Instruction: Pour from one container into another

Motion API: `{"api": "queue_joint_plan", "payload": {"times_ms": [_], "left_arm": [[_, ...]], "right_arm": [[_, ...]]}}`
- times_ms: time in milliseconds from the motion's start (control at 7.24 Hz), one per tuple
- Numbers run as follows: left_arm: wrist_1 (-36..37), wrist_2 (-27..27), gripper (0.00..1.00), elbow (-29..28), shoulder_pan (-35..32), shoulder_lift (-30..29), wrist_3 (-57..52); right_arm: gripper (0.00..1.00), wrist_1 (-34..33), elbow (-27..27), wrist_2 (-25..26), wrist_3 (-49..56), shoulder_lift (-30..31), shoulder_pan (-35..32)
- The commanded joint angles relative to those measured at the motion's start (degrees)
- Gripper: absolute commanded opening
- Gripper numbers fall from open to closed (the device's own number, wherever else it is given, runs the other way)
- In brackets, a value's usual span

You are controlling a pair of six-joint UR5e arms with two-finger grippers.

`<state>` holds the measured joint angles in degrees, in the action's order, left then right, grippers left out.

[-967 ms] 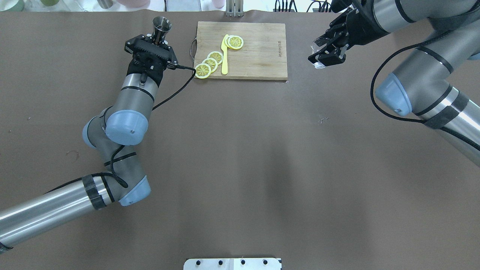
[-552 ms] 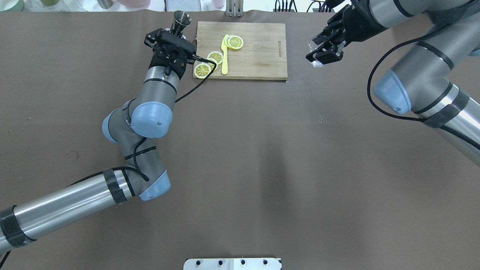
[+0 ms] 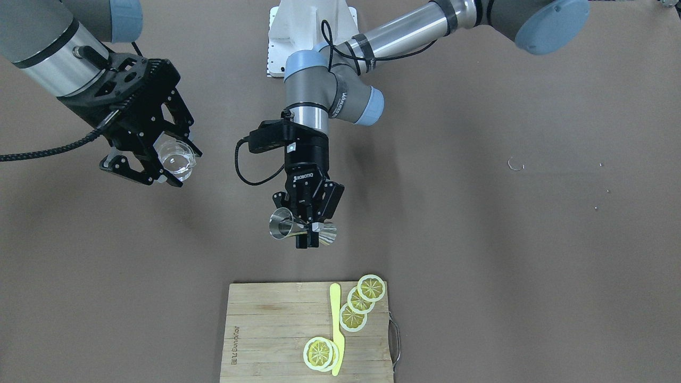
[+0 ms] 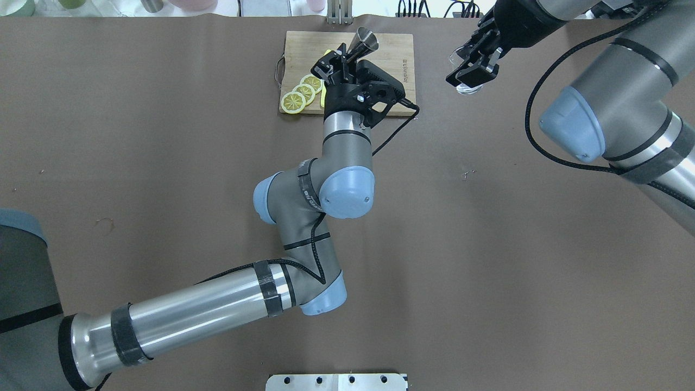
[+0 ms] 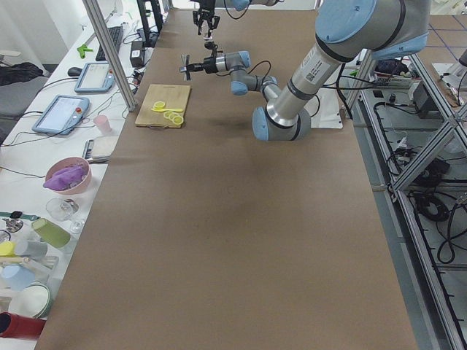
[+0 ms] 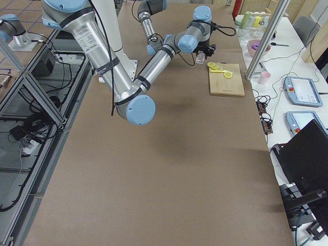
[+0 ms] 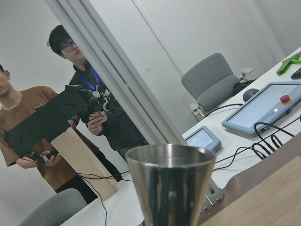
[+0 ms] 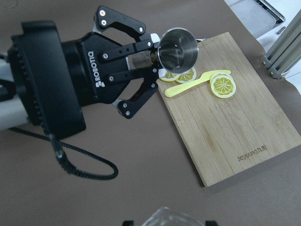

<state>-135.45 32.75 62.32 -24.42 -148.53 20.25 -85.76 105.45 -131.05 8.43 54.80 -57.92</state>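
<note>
Two arms are pictured over a brown table (image 4: 488,271), the left arm (image 4: 206,309) stretched toward the far side and the right arm (image 4: 624,81) raised on its own side. A wooden board (image 3: 266,330) is laid at the table's far edge, opposite the robot. The left gripper (image 3: 308,236) is shown clenched on the waist of the jigger (image 3: 279,223), which is carried in the air short of the board and tipped well over, its mouth turned toward the right gripper (image 4: 471,76). That gripper is closed across the wall of the glass (image 3: 175,158), held aloft and well apart from the jigger. A yellow knife (image 3: 335,319) and lemon slices (image 3: 371,288) are seen lying on the board. Whether anything is held in the jigger cannot be made out. The jigger is judged stiff, light and slick, polished metal that could slide between pads. The narrow waist is taken to be the right hold, since the flaring cones on either side would stop it slipping through as it is tipped. The glass is judged hard, smooth and breakable, weighted low by its thick base, and best pinched across the wall with modest force, its mouth kept clear for the pour
</note>
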Motion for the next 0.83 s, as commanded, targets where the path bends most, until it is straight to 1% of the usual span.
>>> {"api": "queue_joint_plan", "payload": {"times_ms": [0,276,414,691], "left_arm": [[0.36,-0.23,0.00,-3.95,0.77,-3.68,-0.04],[0.80,-0.32,0.00,-5.97,1.30,-5.88,0.05],[0.89,-0.41,0.00,-7.55,1.65,-7.28,0.23],[0.37,-1.55,0.00,-7.57,2.53,-7.30,1.62]], "right_arm": [[0.00,-4.22,0.02,0.36,4.91,-1.18,-0.70],[0.00,-10.63,-0.33,0.45,9.22,-4.07,-1.05],[0.00,-12.23,-0.68,0.45,9.76,-4.96,-1.49],[0.00,-12.51,-2.87,0.27,10.73,-6.19,-2.89]]}}
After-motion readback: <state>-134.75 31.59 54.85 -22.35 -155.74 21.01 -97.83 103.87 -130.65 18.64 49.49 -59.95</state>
